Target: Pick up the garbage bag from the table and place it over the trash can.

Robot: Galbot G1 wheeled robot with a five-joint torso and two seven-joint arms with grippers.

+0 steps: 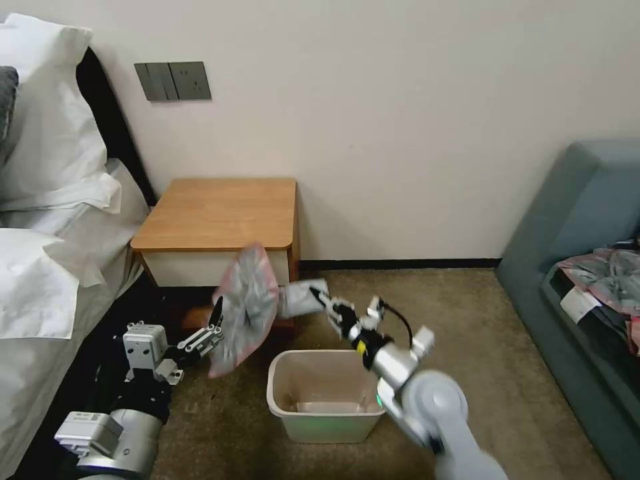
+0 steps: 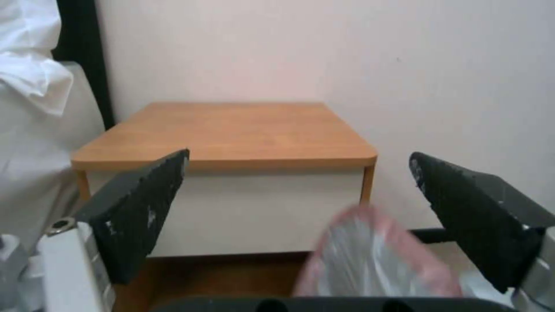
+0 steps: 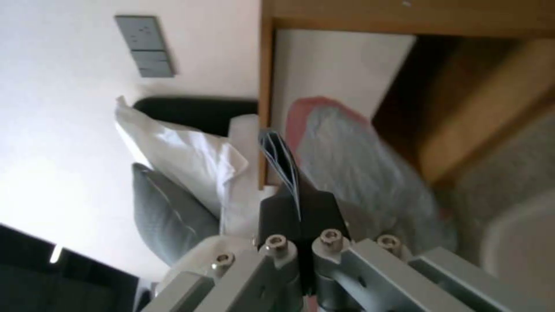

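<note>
Hanging beside the can, the bag looks light, limp and slippery; its pink rim suits gripping. Right gripper pinches it; left gripper gapes beside it.

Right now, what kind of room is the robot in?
Most likely a bedroom, maybe in a hotel. There is a bed with white pillows, a small wooden table beside it like a nightstand, and a trash can on the carpet.
</note>
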